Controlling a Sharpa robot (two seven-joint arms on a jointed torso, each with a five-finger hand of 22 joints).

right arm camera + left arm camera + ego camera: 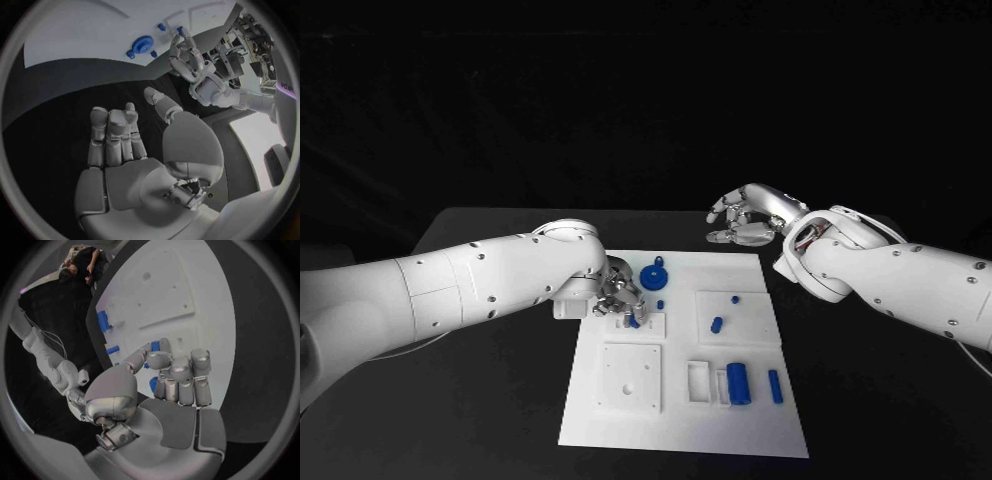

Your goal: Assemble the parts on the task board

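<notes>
The left hand (620,296) is low over the upper left part of the flat white rectangular task board (762,410), which lies in the middle of the black counter (488,420). Its fingers (181,372) are curled in, and a small blue part (633,320) shows at their tips, by a small raised white oblong plate; whether they actually pinch it, I cannot tell. Just to the right, near the board's upper edge, lies a round blue gear-like disc (656,278), with a tiny blue peg (661,304) below it. Further right a short blue pin (734,298) stands in a square white plate and another blue pin (717,324) lies just below it. Lower on the board, a thick blue cylinder (737,383) sits beside white rectangular frames, with a thinner blue rod (776,386) on its right. The right hand (747,220) hangs above the counter beyond the board's upper right corner, holding nothing, its fingers (112,135) loosely bent and side by side.
</notes>
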